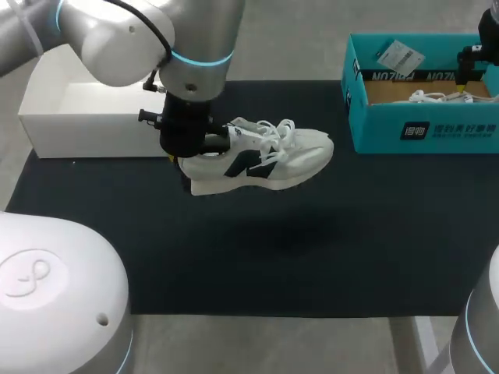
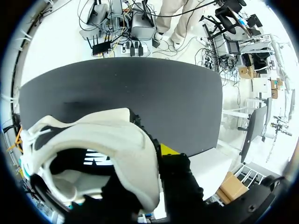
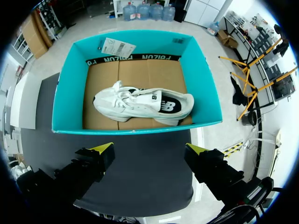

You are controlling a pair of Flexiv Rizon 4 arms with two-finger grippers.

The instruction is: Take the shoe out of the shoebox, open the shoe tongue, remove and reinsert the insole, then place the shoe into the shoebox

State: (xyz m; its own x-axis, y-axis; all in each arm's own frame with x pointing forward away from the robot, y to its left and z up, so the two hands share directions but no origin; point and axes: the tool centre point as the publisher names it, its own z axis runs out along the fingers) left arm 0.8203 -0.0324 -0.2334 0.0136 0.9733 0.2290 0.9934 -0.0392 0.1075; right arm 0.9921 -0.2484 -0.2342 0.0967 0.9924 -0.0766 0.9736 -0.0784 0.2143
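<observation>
Now the left hand grips a shoe by its heel above the bench; the right hand hangs open over the box, which holds a second shoe.

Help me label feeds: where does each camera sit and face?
Head: above, behind, facing down on the mat; left arm shows.
Left wrist: on that arm, facing the held shoe; left gripper grips it.
Right wrist: near the shoebox, facing in; open right gripper shows.
Head shares the held shoe with left wrist, shoebox with right.
</observation>
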